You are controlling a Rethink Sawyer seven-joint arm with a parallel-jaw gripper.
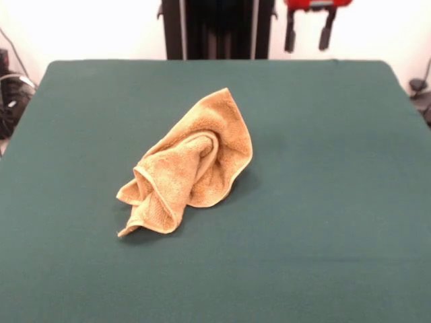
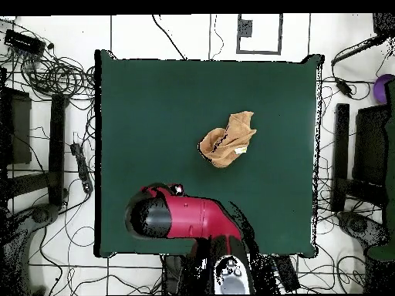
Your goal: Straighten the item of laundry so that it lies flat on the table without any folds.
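The golden-tan towel (image 1: 192,165) lies crumpled in a heap near the middle of the dark green table (image 1: 337,202), with several folds and one corner pointing towards the far side. In the overhead view the towel (image 2: 227,140) sits right of the middle of the table (image 2: 154,116). My gripper (image 1: 308,35) hangs at the top edge of the front view, above the table's far edge and far from the towel. Its two black fingers are apart and empty. In the overhead view the red arm (image 2: 185,218) covers the gripper.
The black pedestal (image 1: 215,27) stands behind the far edge. Cables and equipment (image 2: 54,77) lie on the floor around the table. The red arm overhangs the table's edge nearest the robot base.
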